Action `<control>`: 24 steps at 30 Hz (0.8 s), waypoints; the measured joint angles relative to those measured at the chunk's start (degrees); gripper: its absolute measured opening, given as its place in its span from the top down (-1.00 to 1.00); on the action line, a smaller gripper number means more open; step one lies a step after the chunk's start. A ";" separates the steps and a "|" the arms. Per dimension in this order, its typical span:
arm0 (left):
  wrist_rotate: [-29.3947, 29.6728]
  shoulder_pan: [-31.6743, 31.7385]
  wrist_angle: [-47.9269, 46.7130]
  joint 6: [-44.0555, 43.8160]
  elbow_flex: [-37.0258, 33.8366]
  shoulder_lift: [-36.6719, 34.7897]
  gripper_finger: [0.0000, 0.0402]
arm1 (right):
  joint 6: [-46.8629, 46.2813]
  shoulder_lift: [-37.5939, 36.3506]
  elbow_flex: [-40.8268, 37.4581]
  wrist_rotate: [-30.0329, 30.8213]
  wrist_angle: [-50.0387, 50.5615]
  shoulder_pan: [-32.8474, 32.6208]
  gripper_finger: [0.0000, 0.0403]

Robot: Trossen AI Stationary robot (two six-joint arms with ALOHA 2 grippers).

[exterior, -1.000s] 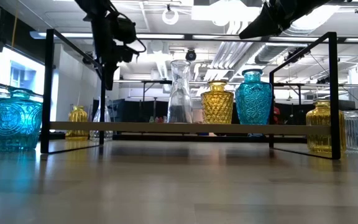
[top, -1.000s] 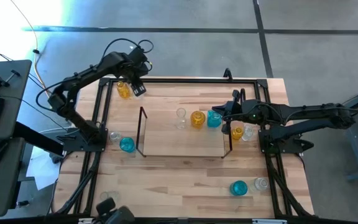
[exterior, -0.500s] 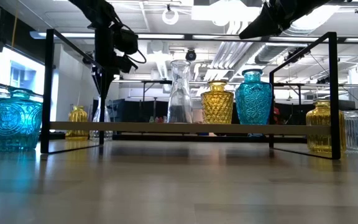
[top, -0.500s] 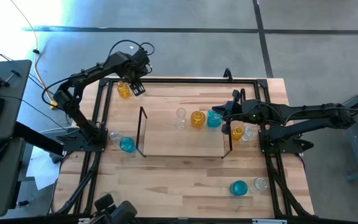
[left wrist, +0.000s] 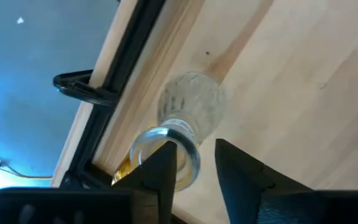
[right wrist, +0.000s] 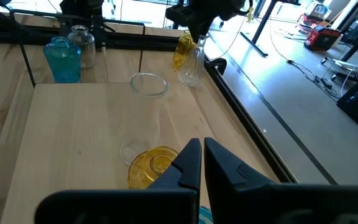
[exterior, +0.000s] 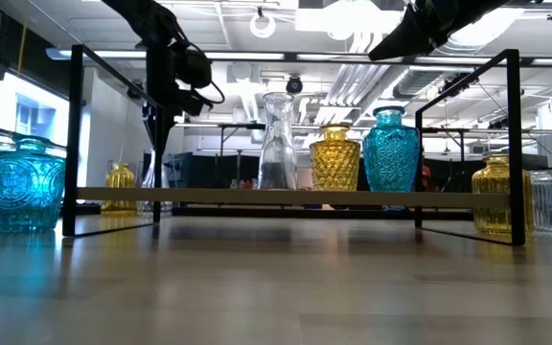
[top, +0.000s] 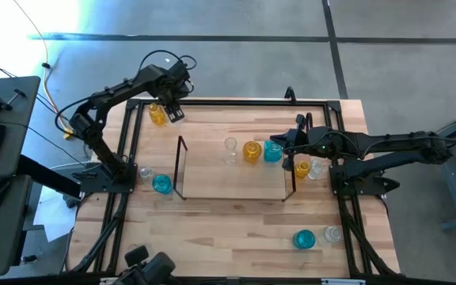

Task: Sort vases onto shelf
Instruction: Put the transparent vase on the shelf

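Observation:
My left gripper is open at the table's far left corner, pointing down over a clear vase that stands upright on the wood beside a yellow vase. One finger hangs in the vase's mouth and the other outside its neck. The shelf lies mid-table and carries a clear vase, a yellow vase and a turquoise vase. My right gripper is shut and hovers above the shelf's right end, touching nothing. My left gripper comes at the clear vase's rim from above, with one finger over the mouth and the other outside the neck. I cannot tell whether either finger touches the glass. The vase stands on the table.
More vases stand on the table: turquoise and clear left of the shelf, yellow and clear right of it, turquoise and clear near the right front. A black frame rims the table.
My left gripper has come down toward the clear vase at the far left corner and shifted slightly toward the table's left edge, then held still. The vases have not moved.

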State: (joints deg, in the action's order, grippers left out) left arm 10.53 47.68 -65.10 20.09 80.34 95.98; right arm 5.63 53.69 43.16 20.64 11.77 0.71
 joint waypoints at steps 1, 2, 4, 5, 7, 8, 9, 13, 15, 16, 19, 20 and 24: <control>-0.11 0.00 0.00 0.07 0.00 0.28 0.56 | 0.00 0.00 0.00 0.00 0.00 0.00 1.00; 0.00 -0.01 0.00 0.44 0.01 0.63 0.58 | 0.00 0.00 0.00 0.00 0.00 0.00 1.00; 0.19 -0.02 -0.06 1.62 0.07 0.81 0.63 | 0.00 0.00 0.00 0.00 0.00 0.00 1.00; 0.46 -0.02 0.02 1.96 0.07 0.83 0.66 | -0.02 0.00 0.00 0.00 0.02 0.00 1.00; 0.96 -0.23 0.03 2.51 0.07 0.76 0.73 | -0.15 0.00 0.00 0.00 0.02 0.00 1.00; 1.08 -0.30 -0.09 2.58 0.03 0.61 0.77 | -0.18 0.00 0.01 -0.02 0.02 -0.01 1.00; 1.36 -0.48 -0.18 2.64 -0.03 0.34 0.82 | -0.16 0.00 0.00 0.00 0.02 0.00 1.00; 0.62 -0.63 -0.86 3.03 -0.04 -1.29 0.93 | 0.44 0.00 0.02 0.00 0.00 0.00 1.00; 0.54 -0.66 -0.85 3.06 -0.04 -1.90 0.93 | 0.42 0.00 0.02 0.00 0.00 0.00 1.00; 0.57 -0.66 -1.03 3.15 -0.04 -2.24 0.93 | 0.37 0.00 0.02 0.00 0.00 0.00 1.00; 0.84 -0.80 -1.38 3.57 -0.04 -3.11 0.92 | -0.60 0.00 0.02 0.00 -0.02 0.00 1.00; 1.07 -1.01 -1.47 3.57 -0.04 -3.46 0.92 | -0.63 0.00 0.02 0.00 -0.02 0.00 1.00; 2.21 -3.27 -2.97 4.01 0.69 -5.86 0.92 | -0.63 0.00 0.02 0.00 -0.04 0.00 1.00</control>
State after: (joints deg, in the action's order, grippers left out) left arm 12.75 44.41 -68.07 24.09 81.03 90.12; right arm 4.99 53.69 43.18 20.64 11.73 0.71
